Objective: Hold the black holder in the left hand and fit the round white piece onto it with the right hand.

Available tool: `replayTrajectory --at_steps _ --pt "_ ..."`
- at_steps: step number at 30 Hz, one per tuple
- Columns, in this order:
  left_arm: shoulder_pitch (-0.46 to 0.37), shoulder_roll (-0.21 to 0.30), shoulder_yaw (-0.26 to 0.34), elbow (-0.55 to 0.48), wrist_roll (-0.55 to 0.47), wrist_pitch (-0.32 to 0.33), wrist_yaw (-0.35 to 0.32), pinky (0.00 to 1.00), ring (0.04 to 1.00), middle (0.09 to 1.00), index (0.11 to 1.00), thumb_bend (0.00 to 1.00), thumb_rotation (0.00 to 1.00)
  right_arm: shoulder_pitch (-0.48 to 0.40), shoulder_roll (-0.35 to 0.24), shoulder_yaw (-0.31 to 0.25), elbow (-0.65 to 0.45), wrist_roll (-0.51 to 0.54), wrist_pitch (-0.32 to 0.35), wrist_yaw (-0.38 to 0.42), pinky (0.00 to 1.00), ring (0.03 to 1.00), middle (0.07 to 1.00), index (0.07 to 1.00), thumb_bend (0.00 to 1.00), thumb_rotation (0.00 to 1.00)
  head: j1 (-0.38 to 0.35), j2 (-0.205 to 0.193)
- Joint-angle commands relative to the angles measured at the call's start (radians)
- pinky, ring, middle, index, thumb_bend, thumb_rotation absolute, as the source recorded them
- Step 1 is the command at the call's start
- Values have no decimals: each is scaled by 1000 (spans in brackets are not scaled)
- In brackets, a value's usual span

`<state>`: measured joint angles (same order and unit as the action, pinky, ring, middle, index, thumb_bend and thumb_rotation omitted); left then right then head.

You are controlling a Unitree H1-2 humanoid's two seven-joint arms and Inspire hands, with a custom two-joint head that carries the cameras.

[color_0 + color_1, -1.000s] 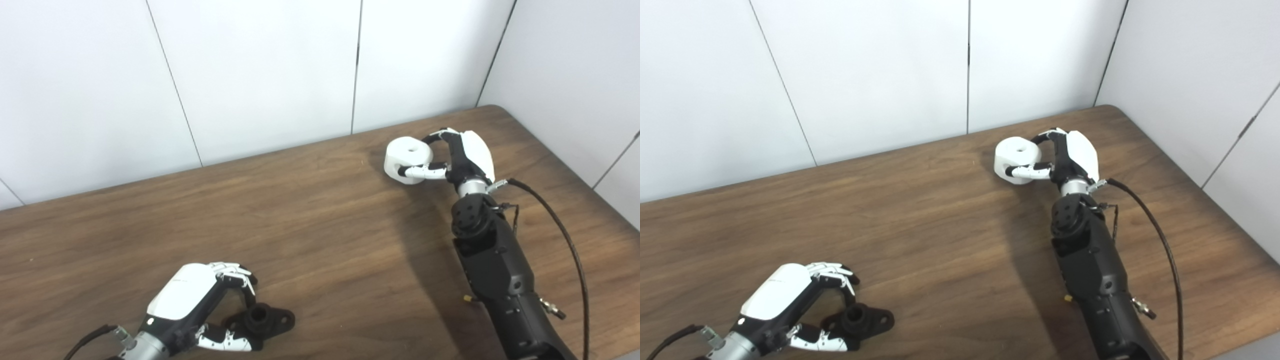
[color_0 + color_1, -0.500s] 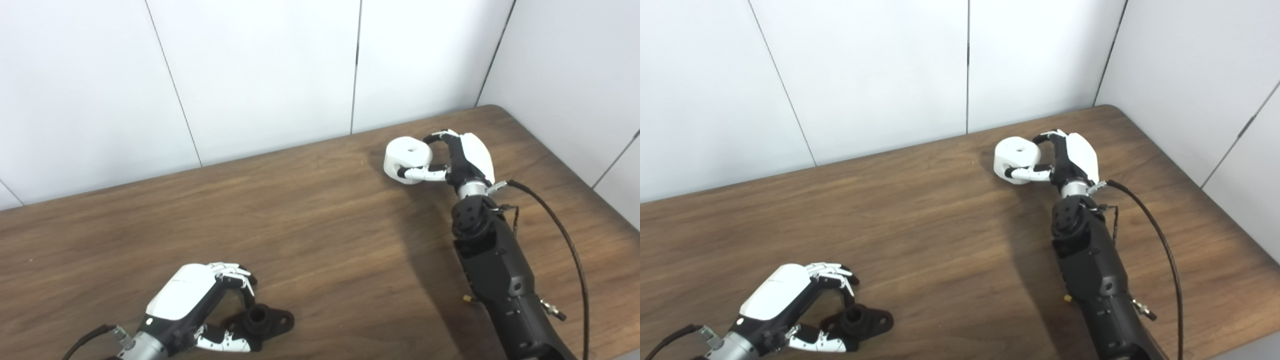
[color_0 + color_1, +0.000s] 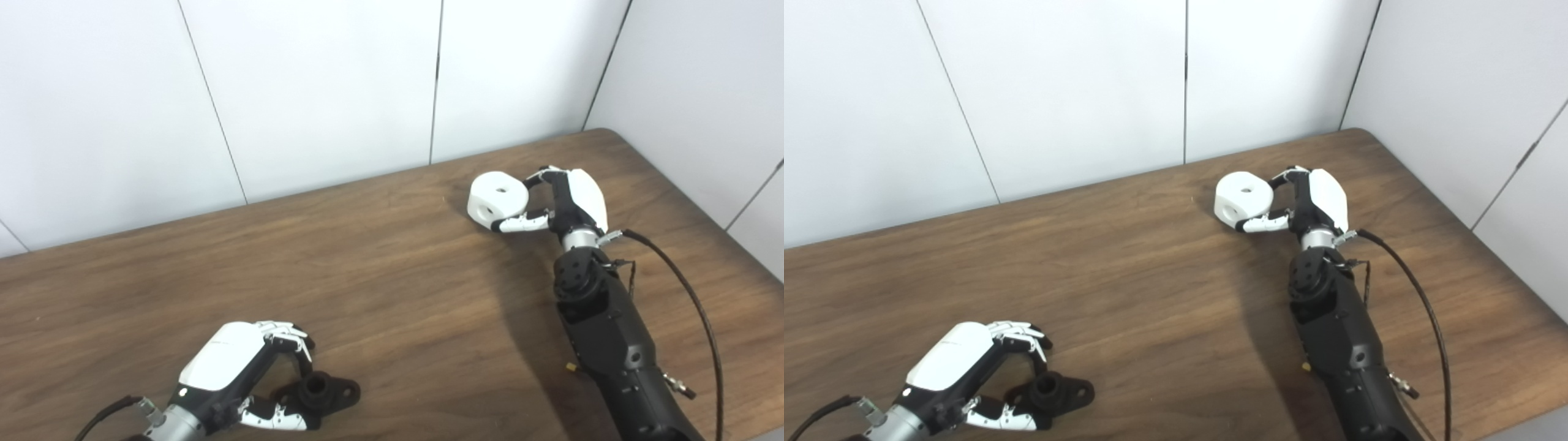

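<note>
Gripping both parts: right hand (image 3: 572,199) holds round white plastic piece (image 3: 497,193) far right, tilted; left hand (image 3: 236,367) fingers pinch black flanged holder (image 3: 318,392) on near-left wooden counter (image 3: 392,275). Next: bring them together, align bore.

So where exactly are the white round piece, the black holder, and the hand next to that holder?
round white piece (image 3: 497,195): left eye view, on its flat top face.
black holder (image 3: 323,392): left eye view, on its raised round socket.
left hand (image 3: 952,361): right eye view, on its white back shell.
</note>
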<state>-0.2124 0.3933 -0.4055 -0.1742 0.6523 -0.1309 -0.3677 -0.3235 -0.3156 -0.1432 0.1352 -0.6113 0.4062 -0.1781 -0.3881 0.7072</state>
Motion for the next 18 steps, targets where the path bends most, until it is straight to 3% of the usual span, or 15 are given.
replayTrajectory --at_steps 1,8,18 --pt "0 10 -10 -2 -10 6 -41 838 807 738 484 520 46 -18 -43 8 -9 -3 -59 -42 1000 931 832 483 527 136 -4 0" --pt "7 3 -14 -4 -8 5 -38 832 805 737 484 520 46 -18 -69 47 -7 -2 -50 -47 1000 923 813 482 525 132 -8 -2" --pt "14 3 -9 -8 -3 13 -37 832 806 733 484 520 46 -17 -56 49 -5 29 -53 -67 1000 930 812 483 525 132 2 -9"
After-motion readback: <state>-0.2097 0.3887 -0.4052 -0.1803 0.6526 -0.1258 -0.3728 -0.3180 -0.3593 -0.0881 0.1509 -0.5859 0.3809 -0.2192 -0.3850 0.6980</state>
